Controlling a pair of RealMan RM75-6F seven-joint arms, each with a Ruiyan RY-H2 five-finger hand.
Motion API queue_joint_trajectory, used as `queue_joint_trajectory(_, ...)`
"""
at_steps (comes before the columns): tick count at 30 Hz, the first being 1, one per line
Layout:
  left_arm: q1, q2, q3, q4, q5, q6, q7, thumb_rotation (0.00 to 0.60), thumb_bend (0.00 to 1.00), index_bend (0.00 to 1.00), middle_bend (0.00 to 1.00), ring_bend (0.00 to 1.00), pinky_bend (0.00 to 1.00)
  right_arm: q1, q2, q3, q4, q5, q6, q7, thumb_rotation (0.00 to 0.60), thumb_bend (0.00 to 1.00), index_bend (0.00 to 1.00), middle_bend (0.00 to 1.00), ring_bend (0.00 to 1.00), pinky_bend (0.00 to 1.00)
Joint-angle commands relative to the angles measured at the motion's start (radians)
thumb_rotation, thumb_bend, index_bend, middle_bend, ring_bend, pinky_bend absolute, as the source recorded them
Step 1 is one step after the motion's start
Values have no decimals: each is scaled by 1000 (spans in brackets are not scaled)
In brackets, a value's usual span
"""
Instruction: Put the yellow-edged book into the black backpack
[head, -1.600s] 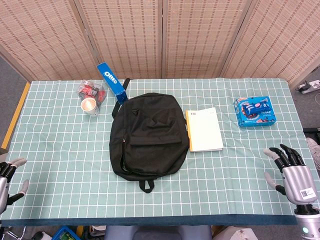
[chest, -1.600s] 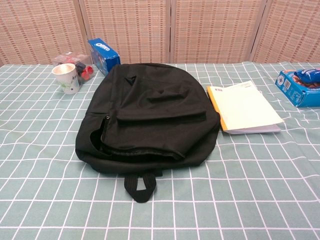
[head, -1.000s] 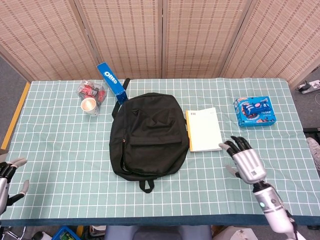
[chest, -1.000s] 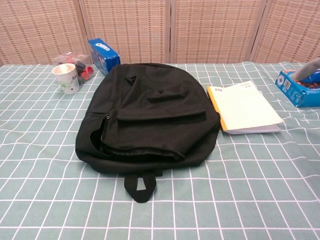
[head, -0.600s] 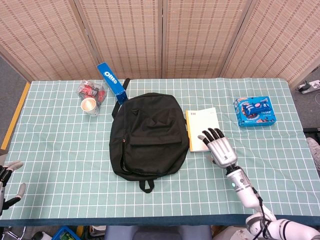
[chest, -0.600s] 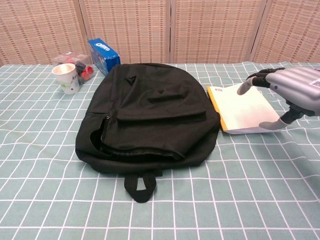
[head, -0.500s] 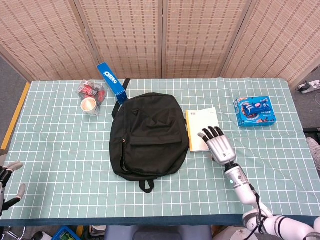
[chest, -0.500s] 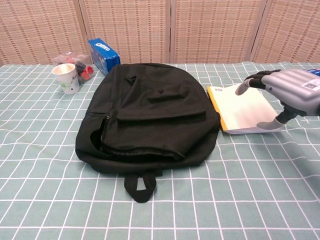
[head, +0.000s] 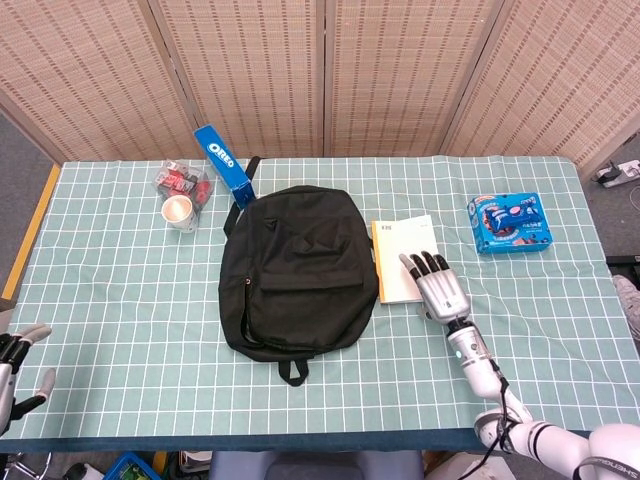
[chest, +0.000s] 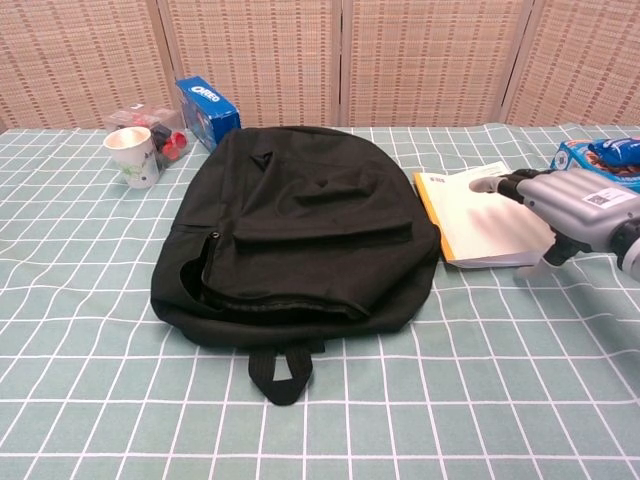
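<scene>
Your right hand (head: 440, 285), fingers spread and holding nothing, lies over the near right corner of the book (head: 402, 258); its long axis runs away from you; the backpack (head: 297, 268) sits just left; your left hand (head: 15, 362) is far off.

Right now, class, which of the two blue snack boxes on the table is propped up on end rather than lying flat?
The Oreo box at the back left, leaning beside the backpack. The other blue box, right of the book, lies flat.

oreo box (head: 224, 167), cup (head: 179, 212), blue snack pack (head: 509, 223) on checked cloth (head: 120, 300).
</scene>
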Motion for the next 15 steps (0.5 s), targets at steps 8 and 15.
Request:
queue_joint_trajectory(8, 1, -1, -3, -4, -11, -9, 8, 600, 401, 280, 219, 229, 137, 32, -49, 5, 97, 12, -19, 47, 600, 112, 93, 134, 80, 149)
queue_joint_trajectory(15, 0, -4, -4, -4, -13, -16, 7, 600, 401, 280, 219, 229, 137, 51, -72, 7, 143, 16, -30, 61, 600, 112, 93, 134, 80, 149)
